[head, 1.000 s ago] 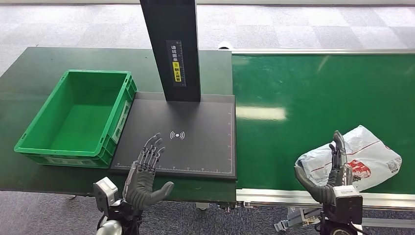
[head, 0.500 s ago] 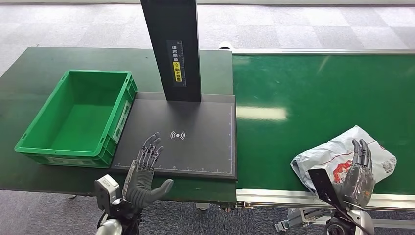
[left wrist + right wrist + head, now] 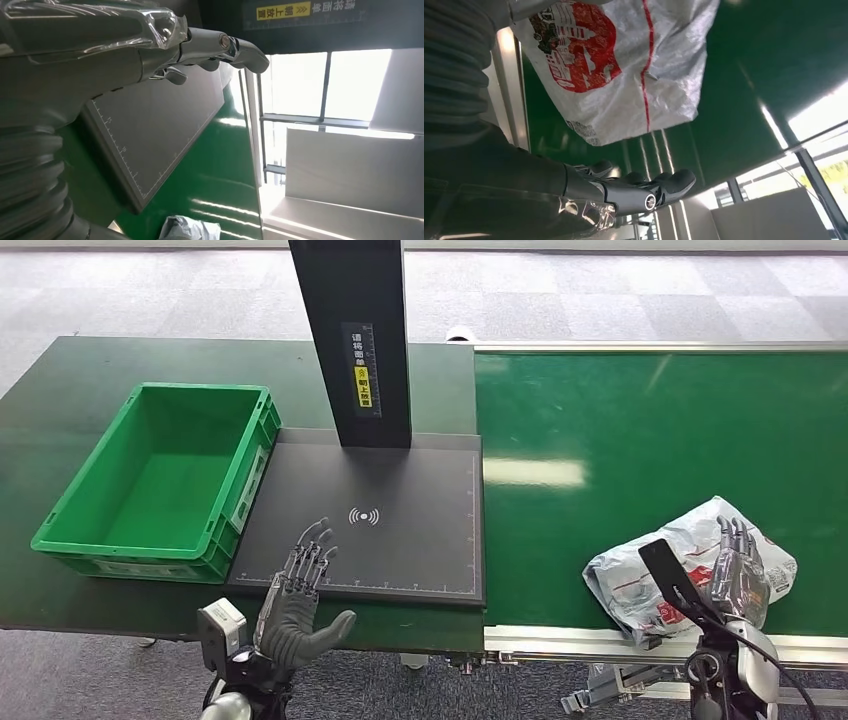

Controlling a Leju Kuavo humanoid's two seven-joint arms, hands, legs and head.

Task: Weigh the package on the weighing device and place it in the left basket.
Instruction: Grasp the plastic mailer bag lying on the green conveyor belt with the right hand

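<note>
A grey-white plastic package (image 3: 635, 578) with red print lies on the green conveyor belt (image 3: 620, 410) near its front edge. My right hand (image 3: 738, 575) is at the package's right end, fingers straight and apart, not closed around it. In the right wrist view the package (image 3: 624, 65) lies beside the extended fingers (image 3: 644, 192). My left hand (image 3: 300, 590) hovers open over the front edge of the black weighing plate (image 3: 400, 510). The left wrist view has that hand's fingers (image 3: 220, 47) above the plate (image 3: 155, 130). The green basket (image 3: 200, 389) stands empty, left of the plate.
A black column (image 3: 350, 340) with a yellow label rises from the back of the weighing plate. The conveyor's metal rail (image 3: 600, 640) runs along the front. The dark green table (image 3: 60, 370) carries the basket and the plate.
My right hand has turned and shifted from the package's left side to its right end. The package has slid slightly left. The left hand has barely moved.
</note>
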